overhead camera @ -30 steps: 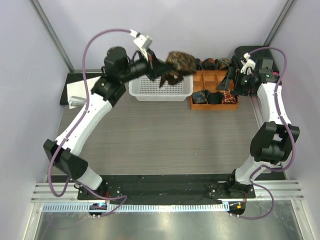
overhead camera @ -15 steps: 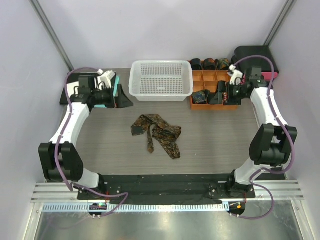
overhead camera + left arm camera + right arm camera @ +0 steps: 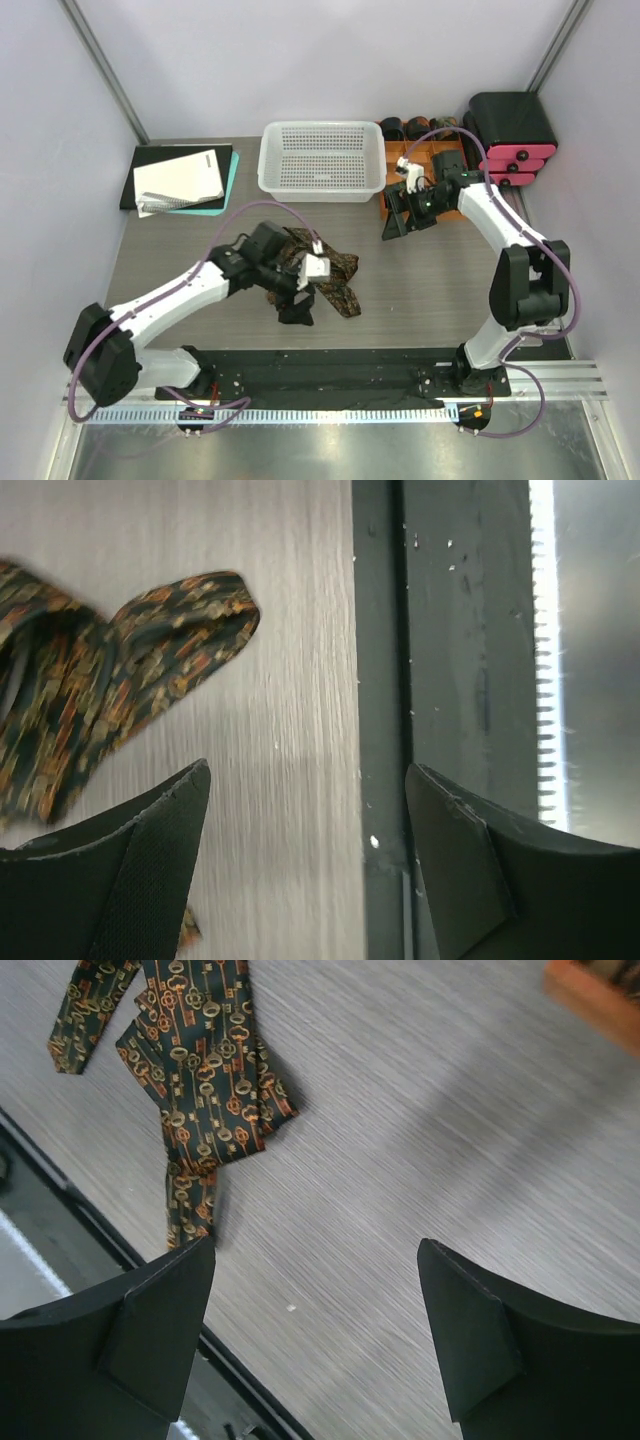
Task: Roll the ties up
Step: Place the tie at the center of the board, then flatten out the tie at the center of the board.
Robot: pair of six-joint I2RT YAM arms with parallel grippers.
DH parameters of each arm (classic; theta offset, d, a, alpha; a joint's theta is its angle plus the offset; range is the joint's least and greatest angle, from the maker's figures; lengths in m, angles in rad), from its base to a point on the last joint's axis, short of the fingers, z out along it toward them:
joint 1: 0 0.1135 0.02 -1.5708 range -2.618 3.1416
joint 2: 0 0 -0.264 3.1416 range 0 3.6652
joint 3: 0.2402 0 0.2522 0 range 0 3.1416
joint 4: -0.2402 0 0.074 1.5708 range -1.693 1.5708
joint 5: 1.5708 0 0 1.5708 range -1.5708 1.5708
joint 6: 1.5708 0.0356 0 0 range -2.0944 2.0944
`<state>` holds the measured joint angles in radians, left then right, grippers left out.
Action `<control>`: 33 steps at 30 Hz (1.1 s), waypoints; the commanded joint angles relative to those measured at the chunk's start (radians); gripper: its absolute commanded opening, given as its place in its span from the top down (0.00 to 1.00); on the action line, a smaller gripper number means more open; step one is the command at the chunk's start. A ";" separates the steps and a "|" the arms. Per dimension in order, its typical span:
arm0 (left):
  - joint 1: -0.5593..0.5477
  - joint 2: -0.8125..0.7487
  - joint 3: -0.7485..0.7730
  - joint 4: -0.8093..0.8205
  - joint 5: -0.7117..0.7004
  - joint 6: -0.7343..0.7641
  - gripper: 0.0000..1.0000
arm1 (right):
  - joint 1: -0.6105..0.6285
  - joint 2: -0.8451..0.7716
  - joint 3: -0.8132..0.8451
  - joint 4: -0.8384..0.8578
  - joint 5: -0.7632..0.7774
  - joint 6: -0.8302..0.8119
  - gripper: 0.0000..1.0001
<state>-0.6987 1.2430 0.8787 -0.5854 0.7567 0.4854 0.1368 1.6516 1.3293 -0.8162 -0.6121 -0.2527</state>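
Note:
One tie [image 3: 325, 272], dark with a brown-gold pattern, lies loose and crumpled in the middle of the table. In the left wrist view the tie [image 3: 110, 670] is at the upper left, and the right wrist view has the tie [image 3: 200, 1090] at the top left. My left gripper [image 3: 293, 310] hangs open over the tie's near end; its jaws [image 3: 308, 770] are wide apart with only bare table between them. My right gripper [image 3: 393, 225] is open to the right of the tie, next to the orange tray, and holds nothing [image 3: 315, 1245]. Several rolled ties [image 3: 415, 128] sit in and behind the tray.
A white mesh basket [image 3: 320, 190] stands at the back centre, the orange divided tray [image 3: 395, 152] to its right. Black and pink boxes [image 3: 512, 130] fill the back right corner. A notebook [image 3: 180, 178] lies at the back left. A black strip [image 3: 330, 365] borders the near edge.
The left gripper let go of the tie, which dropped from above the basket to the table. The left arm swung round to the tie's near end. The right gripper moved off the tray toward the table.

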 commanded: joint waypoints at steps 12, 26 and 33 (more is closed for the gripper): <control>-0.283 0.418 0.157 0.369 -0.218 0.177 0.22 | 0.107 0.149 0.033 0.155 -0.052 0.211 0.13; -0.303 0.498 0.193 0.282 -0.445 0.186 0.78 | 0.054 0.030 0.010 0.124 -0.014 0.158 0.13; -0.150 0.280 0.564 0.092 -0.274 -0.161 1.00 | -0.043 -0.065 0.037 0.207 -0.035 0.119 0.05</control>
<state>-0.9367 1.7123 1.2018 -0.4400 0.3908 0.5510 0.1326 1.6730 1.3231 -0.6857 -0.6342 -0.1005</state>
